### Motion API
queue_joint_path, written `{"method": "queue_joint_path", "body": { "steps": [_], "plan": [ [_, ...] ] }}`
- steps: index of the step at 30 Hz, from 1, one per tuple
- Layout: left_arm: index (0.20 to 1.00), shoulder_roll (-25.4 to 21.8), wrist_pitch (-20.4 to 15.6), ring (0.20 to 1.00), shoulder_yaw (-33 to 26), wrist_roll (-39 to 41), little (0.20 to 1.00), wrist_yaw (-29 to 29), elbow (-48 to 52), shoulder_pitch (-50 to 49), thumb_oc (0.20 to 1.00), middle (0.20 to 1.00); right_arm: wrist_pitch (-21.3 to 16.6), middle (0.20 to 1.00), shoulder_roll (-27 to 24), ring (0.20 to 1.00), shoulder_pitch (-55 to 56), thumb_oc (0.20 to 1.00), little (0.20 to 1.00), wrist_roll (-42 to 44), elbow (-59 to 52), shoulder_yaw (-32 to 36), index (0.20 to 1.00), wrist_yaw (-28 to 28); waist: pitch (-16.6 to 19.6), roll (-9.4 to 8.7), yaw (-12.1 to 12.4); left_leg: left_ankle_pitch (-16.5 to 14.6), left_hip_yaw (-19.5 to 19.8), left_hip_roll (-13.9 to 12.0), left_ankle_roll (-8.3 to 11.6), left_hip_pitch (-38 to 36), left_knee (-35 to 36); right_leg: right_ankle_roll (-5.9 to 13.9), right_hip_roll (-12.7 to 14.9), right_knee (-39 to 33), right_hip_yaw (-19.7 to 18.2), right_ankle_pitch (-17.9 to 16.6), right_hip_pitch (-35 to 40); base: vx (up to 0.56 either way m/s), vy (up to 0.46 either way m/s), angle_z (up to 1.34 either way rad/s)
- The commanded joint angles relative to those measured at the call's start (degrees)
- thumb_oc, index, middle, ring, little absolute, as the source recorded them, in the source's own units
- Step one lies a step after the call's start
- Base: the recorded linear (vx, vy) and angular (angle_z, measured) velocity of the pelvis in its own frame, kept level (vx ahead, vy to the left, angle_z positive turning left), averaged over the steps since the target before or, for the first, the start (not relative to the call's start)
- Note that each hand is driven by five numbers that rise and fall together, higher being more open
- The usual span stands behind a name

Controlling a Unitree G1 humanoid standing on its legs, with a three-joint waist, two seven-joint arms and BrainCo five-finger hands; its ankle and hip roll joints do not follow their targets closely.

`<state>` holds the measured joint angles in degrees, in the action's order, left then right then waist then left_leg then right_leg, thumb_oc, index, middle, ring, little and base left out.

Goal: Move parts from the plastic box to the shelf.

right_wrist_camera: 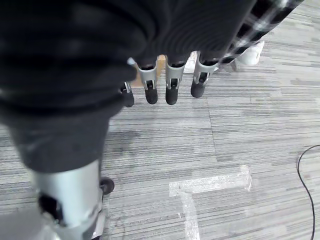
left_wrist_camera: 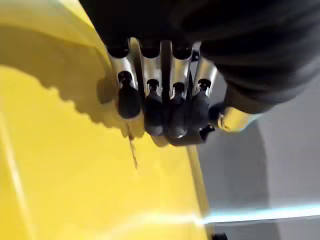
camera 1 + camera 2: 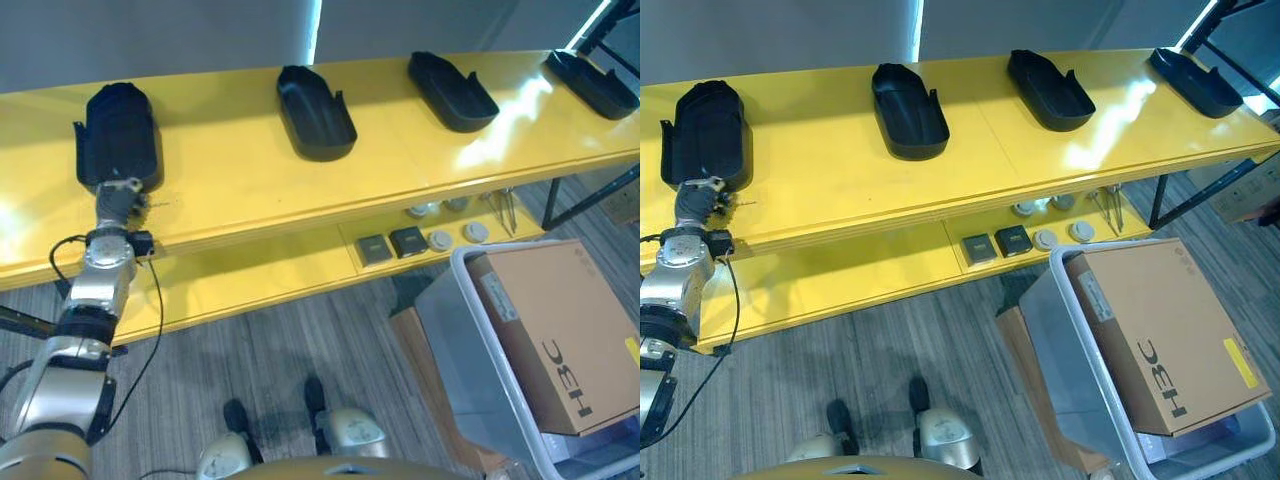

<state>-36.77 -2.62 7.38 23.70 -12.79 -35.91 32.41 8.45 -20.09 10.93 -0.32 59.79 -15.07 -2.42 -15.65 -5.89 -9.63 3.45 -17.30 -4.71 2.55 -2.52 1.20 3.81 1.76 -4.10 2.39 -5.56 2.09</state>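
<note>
Left eye view: four black moulded parts sit on the top board of the yellow shelf [image 3: 250,170], spaced well apart. From our left: first part [image 3: 120,135], second part [image 3: 315,112], third part [image 3: 452,90], fourth part [image 3: 592,82] near the far right end. Our left hand [image 3: 120,202] is on the shelf board just below the first part, close to its near edge; whether it touches the part we cannot tell.

Left wrist view: the left hand's fingers [image 2: 152,107] are curled down in a tight row over bare yellow surface, and we see nothing held in them.

Right wrist view: our right hand [image 1: 170,75] hangs over grey carpet, fingers relaxed and empty.

The grey plastic box [image 3: 460,330] stands on the floor at lower right. A cardboard carton [image 3: 560,330] lies in it and hides whatever lies beneath, so we cannot tell how many parts remain.

Judgement: four placements look finished, the leftmost apparently just set down. Next would be a return to the box, if parts remain there.

Lower shelf board holds small square and round items [image 3: 405,240], not ours to move.
</note>
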Motion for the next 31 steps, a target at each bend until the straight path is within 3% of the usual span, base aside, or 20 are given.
{"method": "queue_joint_path", "body": {
  "steps": [1,3,8,13,14,17,18,20,22,23,24,26,29,30,31],
  "plan": [
    [1.000,0.65,-5.64,1.000,0.62,-0.38,1.000,5.02,5.08,-0.22,1.000,1.000,0.15,1.000,-1.51,1.000,2.38,1.000,1.000,-0.73,0.81,-1.07,1.000,0.39,1.57,2.08,-0.01,-2.52,2.17,-4.11,-0.44,3.64,-7.40,3.95,2.44,5.07,-0.12,1.06,-2.53,-0.01,0.032,-0.01],
    [1.000,1.25,-5.53,1.000,0.73,-0.26,1.000,7.79,10.30,-2.52,1.000,1.000,0.23,1.000,-1.19,1.000,2.32,1.000,1.000,-1.25,1.11,-0.55,1.000,0.63,1.92,2.48,0.35,-2.56,2.25,-3.93,-0.36,3.25,-7.08,3.89,2.50,4.97,-0.10,1.27,-2.29,-0.01,0.021,0.01],
    [1.000,3.46,-2.74,1.000,1.53,4.19,1.000,21.92,29.91,-11.78,1.000,1.000,0.94,1.000,-0.21,1.000,1.62,1.000,1.000,-3.09,3.54,1.91,1.000,1.68,3.61,4.46,1.87,-2.24,2.65,-3.12,0.01,1.40,-4.83,3.82,2.71,3.69,-0.05,1.53,-1.21,-0.03,0.060,0.03],
    [1.000,4.77,5.73,1.000,2.34,14.79,1.000,33.88,40.84,-22.18,1.000,1.000,3.22,1.000,-0.53,1.000,-0.21,1.000,1.000,-6.11,6.72,4.48,1.000,1.89,5.12,6.78,3.54,-1.94,3.42,-2.15,0.34,-0.73,-2.21,4.04,3.10,1.85,0.76,1.01,0.53,-0.08,0.053,0.07],
    [1.000,6.01,9.06,1.000,3.57,19.75,1.000,33.58,41.54,-25.97,1.000,1.000,3.16,1.000,-0.79,1.000,-1.41,1.000,1.000,-5.77,7.60,4.48,1.000,1.86,5.41,7.25,4.15,-1.79,3.89,-1.93,0.40,-1.19,-1.55,4.09,3.18,1.40,1.06,0.85,0.92,-0.10,0.032,0.26],
    [1.000,8.27,11.95,1.000,3.61,22.49,1.000,30.22,40.67,-31.82,1.000,1.000,3.67,1.000,-1.04,1.000,-2.61,1.000,1.000,-5.18,7.56,4.48,1.000,1.86,5.93,7.76,5.20,-1.74,4.79,-1.48,0.30,-1.72,-0.82,4.23,3.28,0.85,1.63,0.70,1.55,-0.09,0.009,0.10],
    [1.000,8.94,8.74,1.000,3.99,20.62,1.000,28.71,37.63,-35.63,1.000,1.000,4.31,1.000,-0.80,1.000,-3.22,1.000,1.000,-4.42,7.22,4.06,1.000,2.21,6.21,7.82,6.00,-1.57,5.32,-1.32,0.23,-1.96,-0.48,4.07,3.18,0.86,1.94,0.60,1.70,-0.08,-0.009,0.05],
    [1.000,9.20,7.55,1.000,3.79,18.45,1.000,26.60,35.06,-38.32,1.000,1.000,4.61,1.000,-0.75,1.000,-3.72,1.000,1.000,-4.04,7.19,3.41,1.000,2.31,6.36,7.78,6.72,-1.53,5.66,-1.22,0.22,-2.09,-0.28,4.01,3.16,0.88,2.45,0.73,1.96,-0.07,-0.013,0.15],
    [1.000,9.18,0.90,1.000,3.60,15.87,1.000,25.08,31.36,-41.17,1.000,1.000,5.14,1.000,-0.66,1.000,-4.50,1.000,1.000,-3.59,7.42,3.19,1.000,2.32,6.41,7.76,7.59,-1.42,6.10,-1.13,0.23,-2.16,-0.08,3.93,3.16,0.94,2.98,0.80,2.17,-0.06,-0.014,0.21],
    [1.000,9.41,-4.24,1.000,3.10,15.39,1.000,21.60,28.29,-43.16,1.000,1.000,5.56,1.000,-0.50,1.000,-5.17,1.000,1.000,-3.17,7.70,2.82,1.000,2.35,6.43,7.69,8.48,-1.37,6.47,-1.00,0.20,-2.16,0.08,3.93,3.21,0.93,3.58,0.84,2.40,-0.06,-0.021,0.21],
    [1.000,9.64,-5.17,1.000,2.93,14.44,1.000,19.94,25.51,-43.98,1.000,1.000,5.71,1.000,-0.29,1.000,-5.64,1.000,1.000,-2.83,8.10,2.41,1.000,2.33,6.51,7.56,9.07,-1.31,6.76,-0.89,0.22,-2.24,0.29,3.96,3.25,0.85,4.08,0.87,2.66,-0.06,-0.031,0.26],
    [1.000,11.09,-3.28,1.000,3.34,10.19,1.000,24.36,18.96,-45.75,1.000,1.000,6.43,1.000,-0.08,1.000,-7.09,1.000,1.000,-1.73,8.71,1.69,1.000,2.11,6.63,7.24,10.32,-1.03,7.32,-0.85,0.27,-2.26,0.62,3.98,3.30,0.65,5.04,0.81,3.11,-0.04,-0.039,0.38],
    [1.000,13.50,-2.91,1.000,3.61,9.90,1.000,23.73,8.17,-47.08,1.000,1.000,6.86,1.000,-0.07,1.000,-8.73,1.000,1.000,-0.72,9.86,1.42,1.000,1.69,6.93,6.97,11.42,-0.82,7.53,-0.86,0.34,-2.34,1.02,4.15,3.48,0.62,6.15,0.75,3.29,-0.02,-0.015,0.34],
    [1.000,16.27,-3.19,1.000,3.10,6.79,1.000,20.24,-1.64,-47.26,1.000,1.000,7.15,1.000,0.36,1.000,-9.68,1.000,1.000,-0.65,10.62,1.35,1.000,1.74,7.37,6.79,11.88,-0.75,7.69,-0.77,0.30,-2.30,1.35,4.22,3.56,0.79,6.69,0.86,3.19,-0.02,0.003,0.25],
    [1.000,17.07,-2.65,1.000,2.67,6.18,1.000,18.65,-4.61,-47.10,1.000,1.000,7.09,1.000,0.55,1.000,-9.90,1.000,1.000,-0.70,10.89,1.27,1.000,1.83,7.48,6.73,11.96,-0.73,7.72,-0.74,0.29,-2.28,1.43,4.23,3.59,0.85,6.82,0.87,3.13,-0.02,0.008,0.25]
  ]
}}
